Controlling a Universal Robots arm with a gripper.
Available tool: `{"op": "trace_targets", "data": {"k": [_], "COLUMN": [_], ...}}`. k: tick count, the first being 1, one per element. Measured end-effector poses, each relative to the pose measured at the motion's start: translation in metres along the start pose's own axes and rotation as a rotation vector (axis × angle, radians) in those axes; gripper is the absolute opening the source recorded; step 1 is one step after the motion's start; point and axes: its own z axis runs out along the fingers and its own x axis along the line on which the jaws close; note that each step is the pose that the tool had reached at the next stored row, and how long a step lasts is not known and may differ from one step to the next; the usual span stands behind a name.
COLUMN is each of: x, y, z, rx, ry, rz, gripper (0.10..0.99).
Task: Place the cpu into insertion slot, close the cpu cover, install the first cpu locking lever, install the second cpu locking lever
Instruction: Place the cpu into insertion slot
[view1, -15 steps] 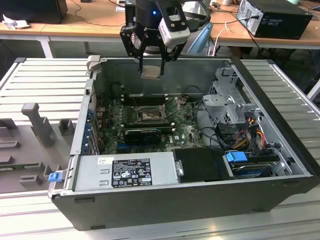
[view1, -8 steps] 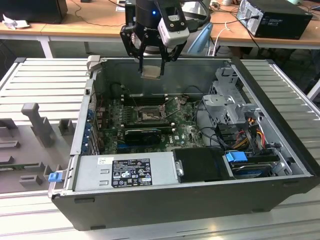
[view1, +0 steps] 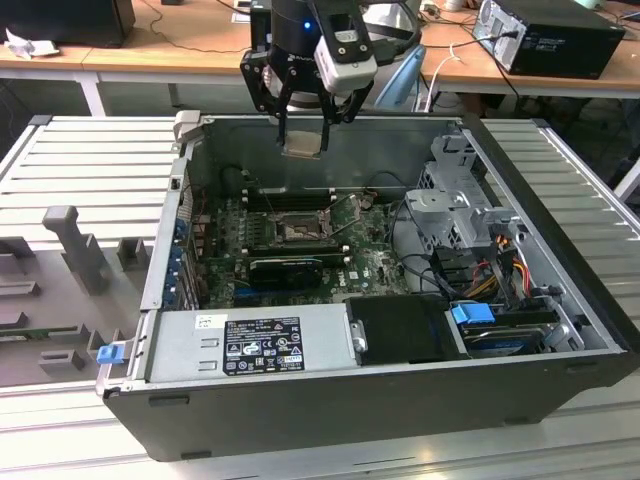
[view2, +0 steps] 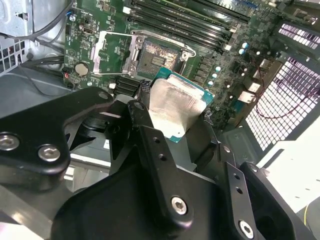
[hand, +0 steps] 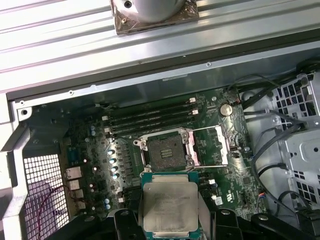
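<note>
At the exterior view's left, grey moulded fixtures (view1: 62, 250) stand on the ribbed worktop (view1: 90, 150) beside an open computer case (view1: 330, 400) that lies on its side, with a small blue clip (view1: 108, 352) at its near corner. Inside the case, a power supply (view1: 255, 345) with a dark label runs along the near wall. Behind it a long black graphics card (view1: 285, 268) lies across the green motherboard (view1: 375, 262). Just past the card sits the insertion slot (view1: 298, 231), its pin field bare in both wrist views (view2: 157, 56) (hand: 167, 150). The cpu cover (hand: 210, 145) is swung open and lies flat beside the slot, on the side of the round coin cell (hand: 226, 109); the second wrist view shows it as well (view2: 112, 52). Above the slot, at about the height of the case's far wall, hangs the gripper (view1: 304, 136), its black fingers (hand: 122, 220) clamped on opposite edges of the cpu (view1: 302, 149). The chip is clear of the board and apart from the slot, with its silver top showing in both wrist views (view2: 175, 107) (hand: 170, 207). Toward the exterior view's right stands a perforated metal drive cage (view1: 455, 200). Nearer the camera there is a blue tab (view1: 472, 313), beside orange and yellow cables (view1: 510, 265).
</note>
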Motion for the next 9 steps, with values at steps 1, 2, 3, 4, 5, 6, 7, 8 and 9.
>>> {"op": "trace_targets", "data": {"k": [1, 2, 3, 4, 5, 6, 7, 8, 9], "x": [0.0000, 0.0000, 0.0000, 0.0000, 0.0000, 0.0000, 0.0000, 0.0000, 0.0000], "y": [0.0000, 0.0000, 0.0000, 0.0000, 0.0000, 0.0000, 0.0000, 0.0000, 0.0000], "z": [0.0000, 0.0000, 0.0000, 0.0000, 0.0000, 0.0000, 0.0000, 0.0000, 0.0000], "rx": [0.000, 0.000, 0.000, 0.000, 0.000, 0.000, 0.000, 0.000, 0.000], "ry": [-0.0002, -0.0005, -0.0008, -0.0012, -0.0015, -0.0016, -0.0017, -0.0020, -0.0022], "rz": [0.002, 0.006, 0.009, 0.013, 0.016, 0.017, 0.019, 0.022, 0.024], "gripper": [0.529, 0.529, 0.529, 0.529, 0.529, 0.529, 0.529, 0.529, 0.529]}}
